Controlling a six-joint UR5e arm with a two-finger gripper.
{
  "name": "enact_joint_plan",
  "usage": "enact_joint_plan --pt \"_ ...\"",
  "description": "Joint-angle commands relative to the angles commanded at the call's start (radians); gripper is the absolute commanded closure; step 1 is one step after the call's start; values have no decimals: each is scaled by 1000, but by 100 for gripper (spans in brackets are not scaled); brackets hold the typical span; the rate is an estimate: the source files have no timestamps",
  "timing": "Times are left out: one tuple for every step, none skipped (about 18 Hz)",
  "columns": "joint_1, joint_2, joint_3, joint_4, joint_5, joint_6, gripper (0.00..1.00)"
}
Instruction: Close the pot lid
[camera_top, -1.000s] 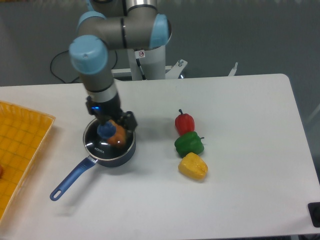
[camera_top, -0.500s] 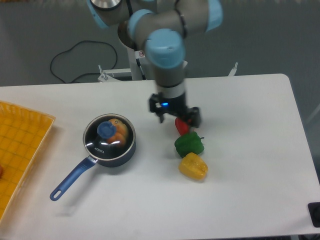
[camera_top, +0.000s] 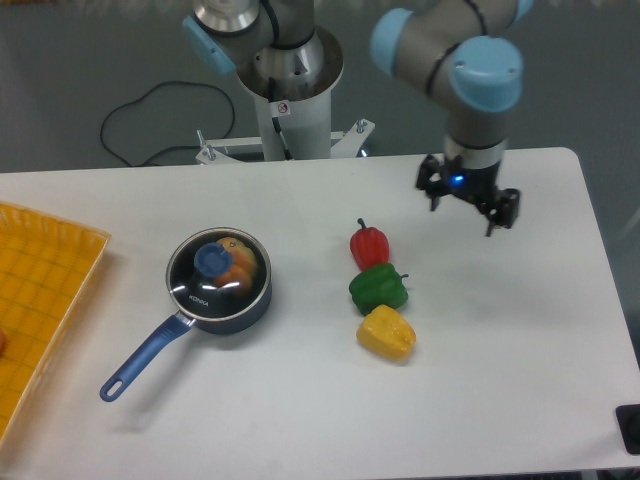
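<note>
Well apart: lid on pot, empty jaws far right.

I see the pot, small, dark and round, standing upright on the counter's left half, its long blue handle pointing toward the front-left. The lid, clear glass with a blue knob, sits flat on its rim, orange contents showing through.

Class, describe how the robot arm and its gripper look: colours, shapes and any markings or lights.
The arm is made of thick grey tubes with round light-blue caps at the joints. Its white column carries a small red and white sticker. The gripper is small and black with two short fingers, and a blue light glows on its body. A black cable loops behind the base.
</note>
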Motion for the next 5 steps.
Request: enact_joint_plan --pt "9 -12 2 2 0 34 0" --pt "18 -26 6 2 1 55 0" --pt "22 -31 14 0 3 65 0" --pt "25 -35 18 2 5 66 0" --pt "28 -42 20 3 6 66 0"
